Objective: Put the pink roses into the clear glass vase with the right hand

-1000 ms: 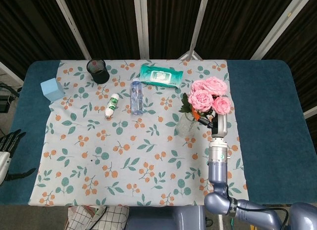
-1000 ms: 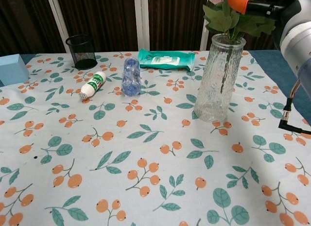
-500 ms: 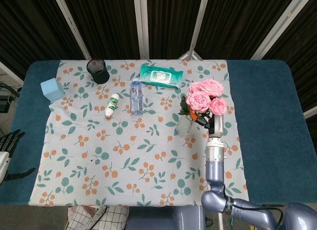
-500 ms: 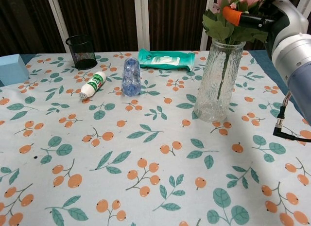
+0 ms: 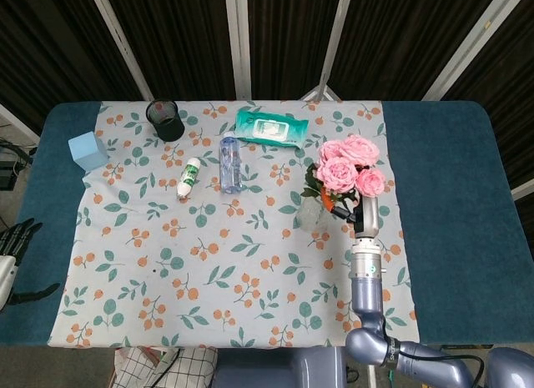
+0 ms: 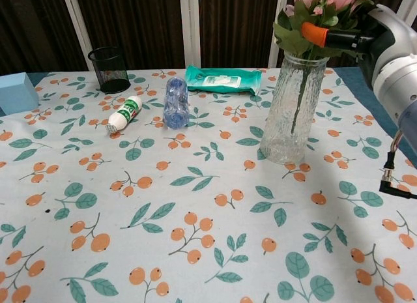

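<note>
While stems sit in the vase [image 6: 291, 107], the right hand [image 6: 365, 39] pinches the pink roses [image 5: 349, 165] (orange-tipped fingers [image 6: 315, 34]).

No text can be read with certainty in either view. Printing is seen on the green wipes pack [image 6: 223, 79] at the upper middle of the frame, but its white label is too blurred to be made out. Green and red markings are carried by the small white bottle [image 6: 124, 114] lying at the upper left, and these are likewise too small to be read.
</note>
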Tool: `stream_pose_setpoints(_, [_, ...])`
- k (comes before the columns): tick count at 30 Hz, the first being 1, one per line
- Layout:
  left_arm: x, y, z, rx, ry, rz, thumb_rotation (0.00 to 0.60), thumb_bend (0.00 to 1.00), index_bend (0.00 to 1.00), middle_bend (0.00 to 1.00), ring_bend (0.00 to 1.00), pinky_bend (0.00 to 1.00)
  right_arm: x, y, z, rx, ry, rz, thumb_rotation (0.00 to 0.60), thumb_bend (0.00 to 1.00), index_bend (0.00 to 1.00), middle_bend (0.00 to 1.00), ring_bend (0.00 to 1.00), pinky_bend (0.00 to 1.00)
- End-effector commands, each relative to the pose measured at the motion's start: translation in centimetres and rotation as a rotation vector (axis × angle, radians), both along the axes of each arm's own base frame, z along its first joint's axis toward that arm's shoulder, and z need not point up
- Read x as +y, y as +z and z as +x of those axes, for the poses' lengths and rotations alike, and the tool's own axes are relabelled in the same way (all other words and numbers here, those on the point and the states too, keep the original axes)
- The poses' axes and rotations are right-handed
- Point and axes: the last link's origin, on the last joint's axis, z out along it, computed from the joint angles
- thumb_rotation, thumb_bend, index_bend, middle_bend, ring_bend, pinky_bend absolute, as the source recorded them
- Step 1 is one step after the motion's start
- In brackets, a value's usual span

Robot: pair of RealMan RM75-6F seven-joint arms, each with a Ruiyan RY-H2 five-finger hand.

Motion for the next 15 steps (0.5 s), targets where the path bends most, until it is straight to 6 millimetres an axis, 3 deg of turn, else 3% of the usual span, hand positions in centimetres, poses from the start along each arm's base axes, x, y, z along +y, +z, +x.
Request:
stream_pose_setpoints(1, [0.0, 0.0, 0.0, 0.000, 0.000, -0.001, 0.600, 0.00, 0.00, 0.00, 0.00, 0.00, 0.2, 0.2, 0.1, 0.022, 0.015, 0.008, 0.600, 0.32, 0.00, 0.09, 0.01, 0.05])
stream_pose_setpoints(6, [0.0, 0.0, 0.0, -0.002, 0.000, 0.000, 0.600, 0.00, 0.00, 0.00, 0.00, 0.00, 0.8, 0.6, 0.0, 0.055, 0.030, 0.031, 0.600, 0.25, 0.00, 0.00, 0.00, 0.00])
stream_pose_setpoints(15, [-0.2, 0.0, 0.1, -0.004, -0.004, 0.000, 0.600, 0.00, 0.00, 0.00, 0.00, 0.00, 3.2, 1.4, -1.3, 0.136, 0.057, 0.084, 0.600, 0.25, 0.00, 0.00, 0.00, 0.00])
